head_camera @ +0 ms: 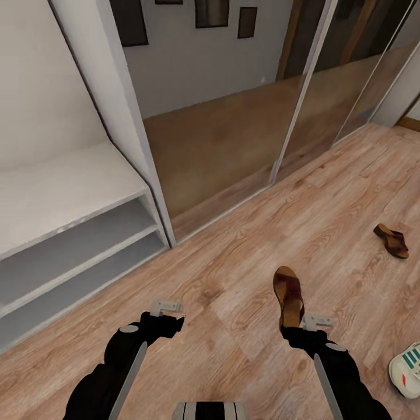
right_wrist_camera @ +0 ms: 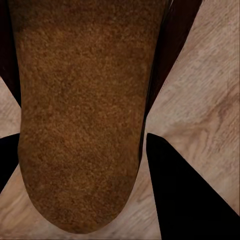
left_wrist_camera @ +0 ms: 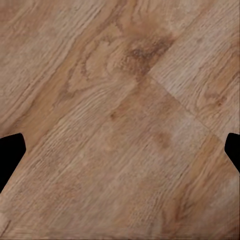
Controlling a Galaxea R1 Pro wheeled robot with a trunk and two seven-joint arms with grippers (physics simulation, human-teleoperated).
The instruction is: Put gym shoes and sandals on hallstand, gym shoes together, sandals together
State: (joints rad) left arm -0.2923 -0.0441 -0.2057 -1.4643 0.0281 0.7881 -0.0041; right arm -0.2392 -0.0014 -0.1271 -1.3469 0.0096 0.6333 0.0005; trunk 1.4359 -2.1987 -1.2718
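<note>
The right gripper (head_camera: 317,321) is at the near end of a brown sandal (head_camera: 289,294) that shows against the wood floor (head_camera: 245,256), a little right of centre, pointing away from the robot. In the right wrist view the sandal's tan footbed (right_wrist_camera: 80,115) sits between the two dark fingers (right_wrist_camera: 185,195), which stand apart on either side of it, though whether they touch the heel is hard to tell from this close.

The second sandal (head_camera: 392,240) lies farther off to the right, well apart from the first. At the near right edge a white sneaker (head_camera: 406,370) with green stripes is partly cut off by the frame.

The left gripper (head_camera: 167,307) hovers over bare floor (left_wrist_camera: 120,120) to the left of the sandal, its jaws open, with the dark fingertips (left_wrist_camera: 10,152) spread wide apart.

The grey shoe rack (head_camera: 70,233) stands at the far left against the wall, two open shelves under its top. Mirrored sliding doors (head_camera: 233,116) run along the far side.
</note>
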